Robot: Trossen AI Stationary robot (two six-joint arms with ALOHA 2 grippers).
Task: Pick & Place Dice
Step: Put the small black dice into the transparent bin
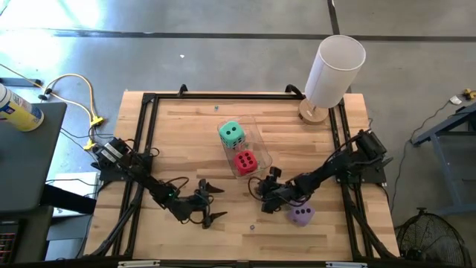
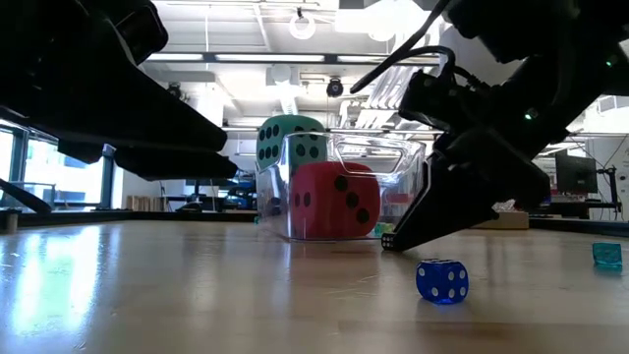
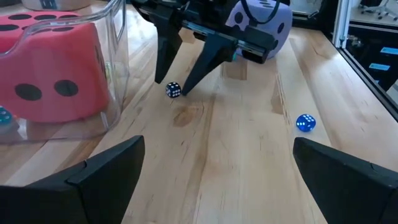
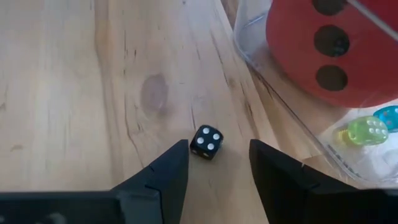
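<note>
Between the right gripper's [image 4: 214,163] two fingertips sits a tiny black die [image 4: 206,142], and that's where this could go sideways. The fingers are partly closed with a gap still wider than the die, touching nothing as far as I can tell. The die sits right at the fingertips, not deep between them, so if the jaws close from here I'd guess they catch only an edge and flick it across the table [image 1: 186,126]. It also looks turned a bit against the fingers, so a squeeze could spin it out rather than pinch it.

Just beside that gripper is the clear bin [image 4: 273,87] holding the red die [image 4: 336,43], with small yellow-green and blue dice next to it. A sloppy move could nudge the bin wall. The green die [image 1: 231,133] rests in the bin's far end, and the purple die [image 1: 301,215] lies just in front of the right arm.

Another small blue die [image 3: 305,122] lies loose, well apart from the right gripper. The left gripper [image 1: 210,202] waits nearby, fingers spread wide, empty.
</note>
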